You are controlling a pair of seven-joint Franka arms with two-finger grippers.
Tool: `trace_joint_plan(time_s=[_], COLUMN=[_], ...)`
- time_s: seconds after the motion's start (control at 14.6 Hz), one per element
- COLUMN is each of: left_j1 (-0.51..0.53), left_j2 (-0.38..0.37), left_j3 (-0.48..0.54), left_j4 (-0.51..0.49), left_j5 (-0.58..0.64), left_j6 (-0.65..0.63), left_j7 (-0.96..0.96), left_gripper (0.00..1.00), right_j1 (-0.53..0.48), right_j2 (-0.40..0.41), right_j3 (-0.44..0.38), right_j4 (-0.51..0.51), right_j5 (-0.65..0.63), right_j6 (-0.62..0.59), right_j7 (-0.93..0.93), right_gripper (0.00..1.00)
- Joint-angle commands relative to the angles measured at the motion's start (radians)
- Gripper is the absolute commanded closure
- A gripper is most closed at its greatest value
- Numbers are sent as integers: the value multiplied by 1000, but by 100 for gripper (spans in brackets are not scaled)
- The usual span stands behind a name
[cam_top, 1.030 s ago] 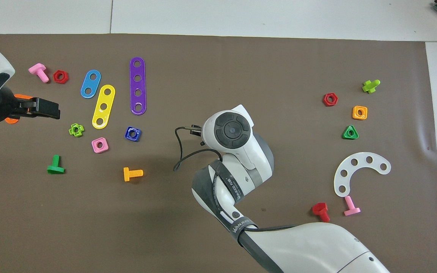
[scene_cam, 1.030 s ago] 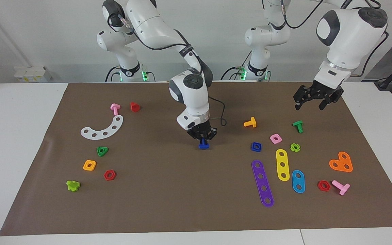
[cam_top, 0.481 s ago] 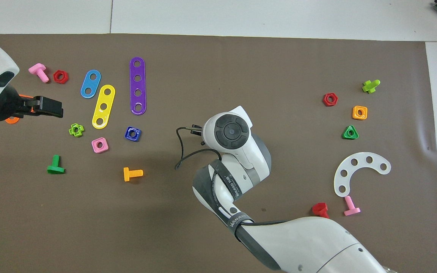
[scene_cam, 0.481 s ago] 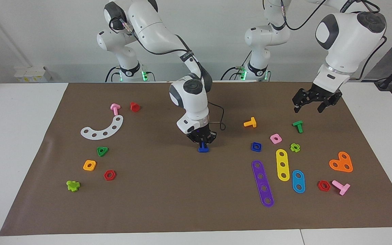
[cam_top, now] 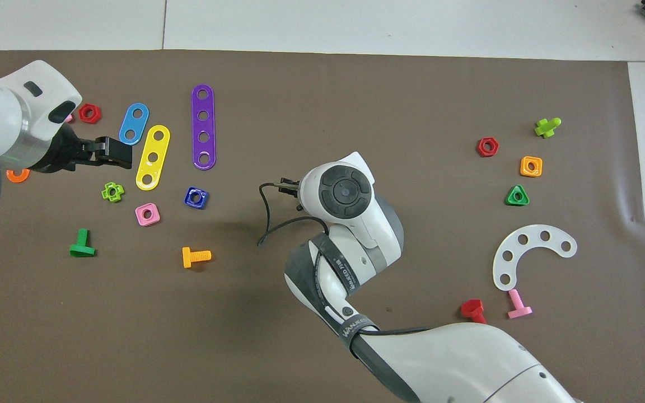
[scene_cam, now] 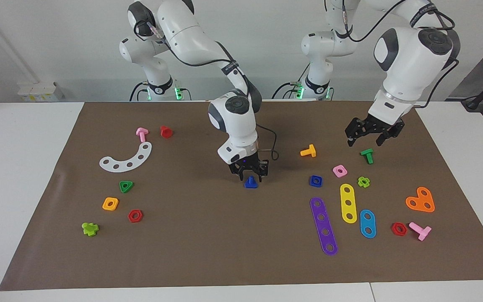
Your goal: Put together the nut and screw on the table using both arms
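The dark-blue screw (scene_cam: pixel 250 183) stands head-down on the brown mat (scene_cam: pixel 208 243) in the middle of the white table (scene_cam: pixel 27 176). My right gripper (scene_cam: pixel 250 177) hangs just over it, open, one finger on each side and not gripping. In the overhead view the right arm's hand hides the screw. The dark-blue nut (scene_cam: pixel 315 180) (cam_top: pixel 196 197) lies flat on the mat, toward the left arm's end from the screw. My left gripper (scene_cam: pixel 365 141) (cam_top: pixel 114 158) hangs open and empty in the air above the mat beside a green bolt (scene_cam: pixel 367 156).
Around the nut lie a pink nut (scene_cam: pixel 339 170), an orange bolt (scene_cam: pixel 308 151), a light-green cross nut (scene_cam: pixel 363 181), and purple (scene_cam: pixel 323 225), yellow (scene_cam: pixel 348 203) and blue (scene_cam: pixel 367 223) strips. A white curved plate (scene_cam: pixel 126 158) and several small nuts lie toward the right arm's end.
My right gripper has opened and let go of the screw, which now stands on the mat. The left arm has swung its gripper toward the middle of the table.
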Motion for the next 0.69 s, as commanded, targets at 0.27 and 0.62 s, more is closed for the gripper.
trace_joint_plan(time_s=[0.27, 0.62], left_j1=[-69, -108], left_j2=[132, 270], left_j3=[13, 14], left_j4=[9, 6], left_j5=[25, 76], left_j6=[155, 251], left_j7=[-66, -78], left_gripper=[0, 2], right_j1=[-193, -374], right_j2=[-221, -348], right_j3=[-12, -12], right_j4=[-9, -6], right_j5=[0, -2], right_j6=[-136, -309], right_j7=[-101, -315], right_gripper=[0, 0])
